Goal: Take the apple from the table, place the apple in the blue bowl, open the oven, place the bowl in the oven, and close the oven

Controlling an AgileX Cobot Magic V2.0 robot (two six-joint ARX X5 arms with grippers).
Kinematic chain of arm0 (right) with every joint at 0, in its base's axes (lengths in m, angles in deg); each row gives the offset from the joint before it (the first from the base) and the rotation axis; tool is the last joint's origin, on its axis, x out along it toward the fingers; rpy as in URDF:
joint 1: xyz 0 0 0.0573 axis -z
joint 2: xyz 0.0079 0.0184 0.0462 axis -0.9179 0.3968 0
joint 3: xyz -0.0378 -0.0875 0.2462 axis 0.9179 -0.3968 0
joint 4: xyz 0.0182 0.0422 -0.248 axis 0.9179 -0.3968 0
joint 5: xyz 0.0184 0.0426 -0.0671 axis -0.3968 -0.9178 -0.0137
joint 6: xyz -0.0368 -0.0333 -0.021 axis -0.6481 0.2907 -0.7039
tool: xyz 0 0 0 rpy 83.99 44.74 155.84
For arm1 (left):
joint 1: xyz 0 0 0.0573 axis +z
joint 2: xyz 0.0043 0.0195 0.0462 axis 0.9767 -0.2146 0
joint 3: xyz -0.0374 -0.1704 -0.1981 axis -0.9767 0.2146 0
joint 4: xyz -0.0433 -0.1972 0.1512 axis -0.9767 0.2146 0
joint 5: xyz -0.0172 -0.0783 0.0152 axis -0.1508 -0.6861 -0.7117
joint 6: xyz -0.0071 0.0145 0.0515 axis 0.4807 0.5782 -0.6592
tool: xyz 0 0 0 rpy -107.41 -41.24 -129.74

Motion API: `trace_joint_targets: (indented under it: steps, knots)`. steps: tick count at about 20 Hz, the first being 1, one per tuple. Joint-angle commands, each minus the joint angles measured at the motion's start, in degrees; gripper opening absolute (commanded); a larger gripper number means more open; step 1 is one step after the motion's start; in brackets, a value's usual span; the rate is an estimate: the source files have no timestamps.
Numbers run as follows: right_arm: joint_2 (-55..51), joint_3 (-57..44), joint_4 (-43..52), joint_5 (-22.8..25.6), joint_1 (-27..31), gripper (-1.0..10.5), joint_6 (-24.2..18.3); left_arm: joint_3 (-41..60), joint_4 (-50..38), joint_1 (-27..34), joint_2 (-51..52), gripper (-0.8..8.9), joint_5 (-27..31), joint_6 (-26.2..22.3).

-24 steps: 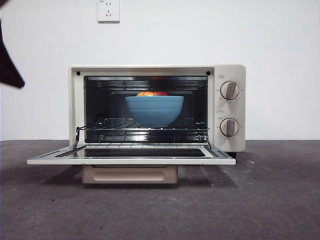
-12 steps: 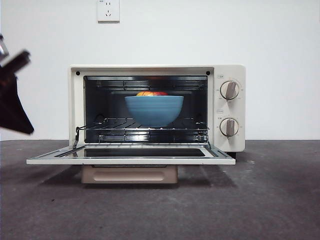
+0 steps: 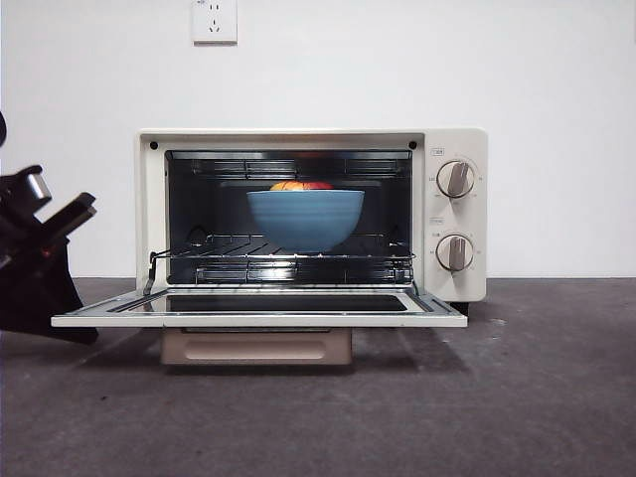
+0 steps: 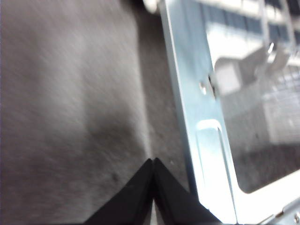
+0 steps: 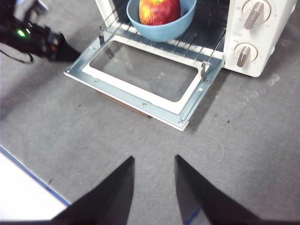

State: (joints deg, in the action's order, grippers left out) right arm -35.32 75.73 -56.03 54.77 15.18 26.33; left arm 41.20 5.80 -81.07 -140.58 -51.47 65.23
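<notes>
I've got the apple [image 5: 159, 11] sitting in the blue bowl [image 3: 305, 219] on the rack inside the oven [image 3: 452, 214]; only the door [image 3: 258, 320] is left to shut, I reckon. Left gripper [image 4: 153, 161], jaws pinched together & holding nothing, sits low beside the door's side edge, door at approx 3 o'clock from it in front view. The door's long axis runs 9-to-3. Right gripper [image 5: 152, 164] hangs parted & empty, well back over the table [image 3: 537, 397], so left's nearer.

Low and level facing the open oven [image 3: 312, 214]; wrist views steeply down, all sharing its dropped door [image 5: 140, 77].
</notes>
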Motion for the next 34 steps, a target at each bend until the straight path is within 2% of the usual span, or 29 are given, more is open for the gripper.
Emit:
trace_joint_targets:
  steps: [1, 3, 6, 9, 13, 19, 23, 30, 32, 34]
  knots:
    - [0.28, 0.42, 0.42, 1.33, -0.66, 1.4, 0.70, -0.33, -1.66, -0.55, -1.73, 0.06, -1.95, 0.28]
    - [0.33, 0.42, 0.42, 1.33, -0.66, 1.4, 0.68, -0.33, -1.62, -0.83, -2.12, 0.06, -2.84, 0.35]
    - [0.33, 0.42, 0.42, 1.49, -0.66, 1.4, 0.68, -0.33, -3.08, -0.61, -2.16, 0.06, -7.96, 2.05]
    - [0.33, 0.42, 0.42, 1.49, -0.66, 1.4, 0.72, -0.37, -8.52, 0.70, -2.16, 0.06, -14.34, 7.89]
    - [0.33, 0.42, 0.39, 1.49, -0.66, 1.4, 0.74, -0.66, -16.48, 2.64, -2.14, 0.06, -19.43, 14.99]
    - [0.33, 0.42, 0.39, 2.60, -0.66, 1.4, 1.01, -1.01, -29.75, 3.89, -2.14, 0.06, -19.43, 23.39]
    - [0.33, 0.42, 0.42, 2.58, -0.66, 1.4, 1.14, -1.22, -38.45, 3.89, -2.14, 0.06, -17.05, 28.22]
    - [0.35, 0.42, 0.52, 2.58, -0.66, 1.4, 0.94, -1.27, -35.80, 3.91, -0.31, 0.07, -18.51, 28.57]
    - [0.39, 0.42, 0.59, 2.60, -0.66, 1.4, 0.39, -1.27, -31.43, 3.69, 3.13, 0.07, -18.49, 26.40]
    - [0.46, 0.42, 1.33, 2.60, -0.66, 1.4, 0.02, -1.27, -24.81, 3.34, 8.33, 0.07, -17.94, 22.12]
